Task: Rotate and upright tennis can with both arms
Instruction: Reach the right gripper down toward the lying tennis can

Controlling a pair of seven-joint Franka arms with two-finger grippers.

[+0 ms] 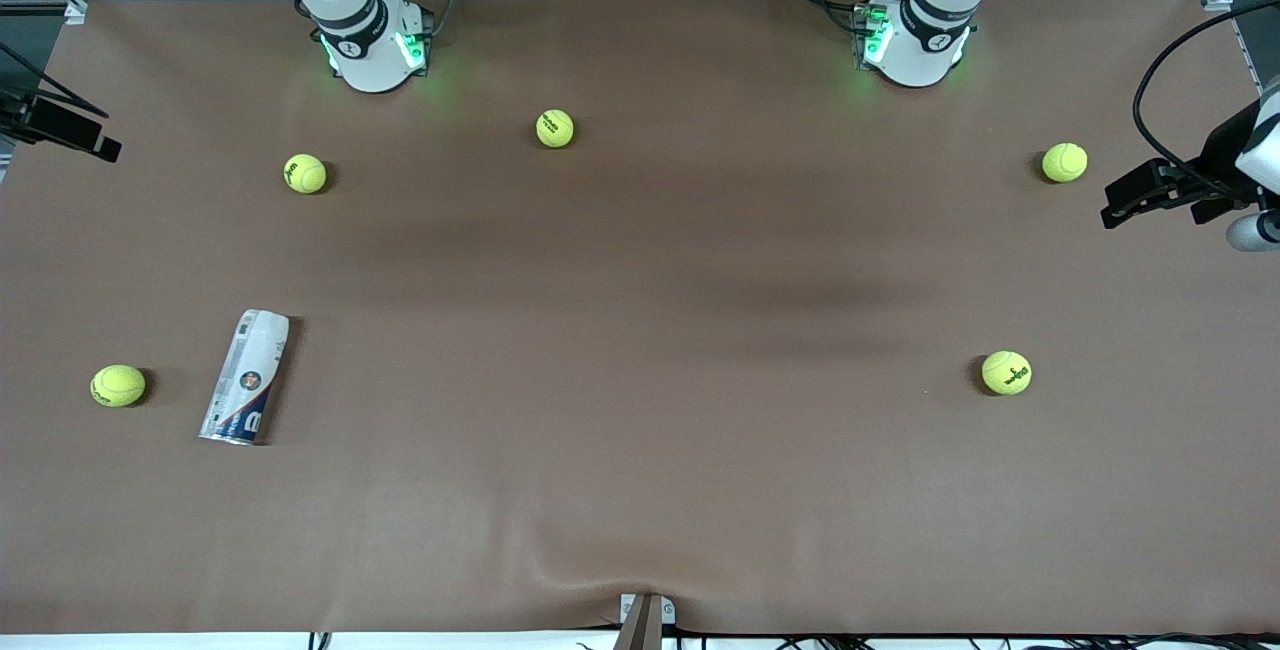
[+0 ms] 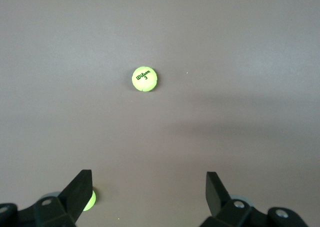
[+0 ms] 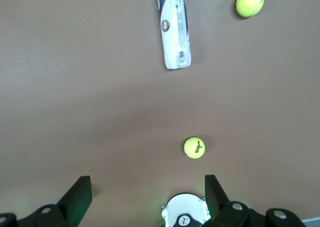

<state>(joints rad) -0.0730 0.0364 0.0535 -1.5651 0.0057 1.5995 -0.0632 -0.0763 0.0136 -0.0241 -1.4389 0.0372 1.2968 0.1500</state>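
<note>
Table: broad brown matte tabletop [image 1: 640,350], five yellow-green tennis balls scattered on it
Arms: two glossy white arms, both waiting with nothing held
Left gripper: black two-finger left gripper [image 2: 150,197] up over the left arm's end of the table, fingers spread apart
Right gripper: black right gripper [image 3: 148,197] over the right arm's end, fingers apart, empty
Can: slim silvery-white and navy tennis can [image 1: 246,376] lying on its side toward the right arm's end; contents cannot be told
Ball: one yellow-green ball [image 1: 118,385] beside the can, apart from it
</note>
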